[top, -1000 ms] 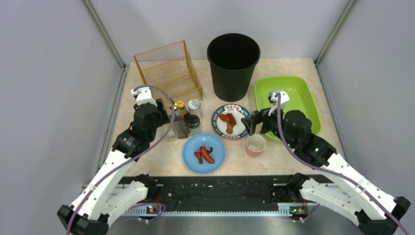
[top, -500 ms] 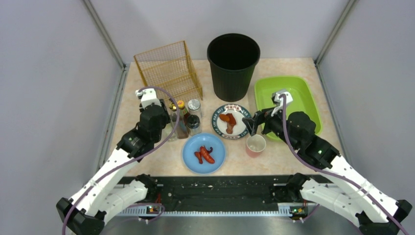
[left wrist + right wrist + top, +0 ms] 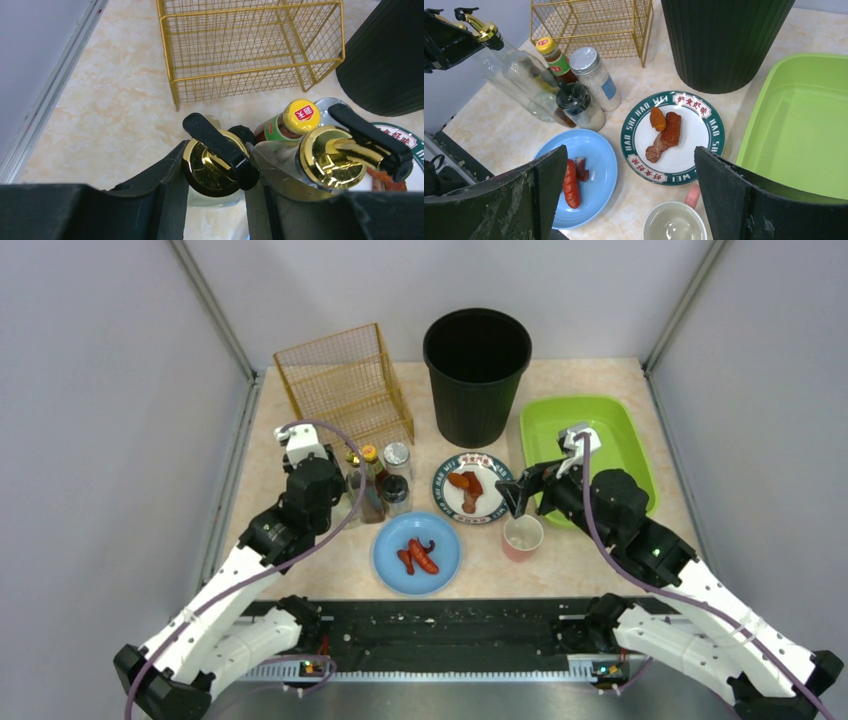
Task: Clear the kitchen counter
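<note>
Here, left gripper (image 3: 216,176) clamps gold-capped bottle (image 3: 202,169); glass, seemingly; round.

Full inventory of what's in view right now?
kitchen counter: 1, beige, underneath
wire basket: 1, gold, far left
bin: 1, black, far centre
tray: 1, green, far right
glass pourer bottle: 2, gold-topped, left
sauce bottle: 1, yellow-capped, beside them
jars: 2, silver-lidded and black-lidded, centre-left
rimmed plate: 1, white-green, centre, holds meat
blue plate: 1, blue, near centre, holds sausages
cup: 1, pink, right of it
left gripper: shut on one glass pourer bottle
right gripper: open, by the cup
</note>
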Controlling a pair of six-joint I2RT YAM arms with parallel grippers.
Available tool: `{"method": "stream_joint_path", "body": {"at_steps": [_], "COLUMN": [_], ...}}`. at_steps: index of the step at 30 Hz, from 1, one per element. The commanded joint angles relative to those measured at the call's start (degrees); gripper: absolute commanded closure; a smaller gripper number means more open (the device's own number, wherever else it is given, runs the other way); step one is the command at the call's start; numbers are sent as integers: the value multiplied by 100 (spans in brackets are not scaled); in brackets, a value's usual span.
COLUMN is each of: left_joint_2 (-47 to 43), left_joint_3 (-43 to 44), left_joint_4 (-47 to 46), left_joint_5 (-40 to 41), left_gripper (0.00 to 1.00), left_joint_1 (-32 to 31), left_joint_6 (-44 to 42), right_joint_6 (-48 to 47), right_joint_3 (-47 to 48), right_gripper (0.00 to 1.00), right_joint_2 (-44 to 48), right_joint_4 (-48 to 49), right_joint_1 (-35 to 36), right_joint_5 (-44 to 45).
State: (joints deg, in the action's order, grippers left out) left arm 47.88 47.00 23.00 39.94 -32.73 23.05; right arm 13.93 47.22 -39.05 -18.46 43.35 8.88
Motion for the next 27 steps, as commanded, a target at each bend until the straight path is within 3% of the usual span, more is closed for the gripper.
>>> {"method": "stream_joint_path", "body": {"at_steps": [1, 15, 27], "left_joint_2": [-215, -452, 294], "left_joint_3": [368, 2116, 4271], "left_joint_4": [549, 1799, 2221], "left_joint_5": [241, -225, -152], "left_gripper": [100, 100, 100], "left_joint_1": [-14, -35, -31], "left_joint_6": [-40, -447, -1116], "right_joint_6": [115, 178, 95], "right_joint_3": [123, 504, 996], "right_gripper": [5, 6, 6], "right_joint_2": [42, -24, -75], "right_joint_4": [124, -5, -123], "right_joint_1": [16, 16, 13], "right_joint_5": [-144, -268, -500]}}
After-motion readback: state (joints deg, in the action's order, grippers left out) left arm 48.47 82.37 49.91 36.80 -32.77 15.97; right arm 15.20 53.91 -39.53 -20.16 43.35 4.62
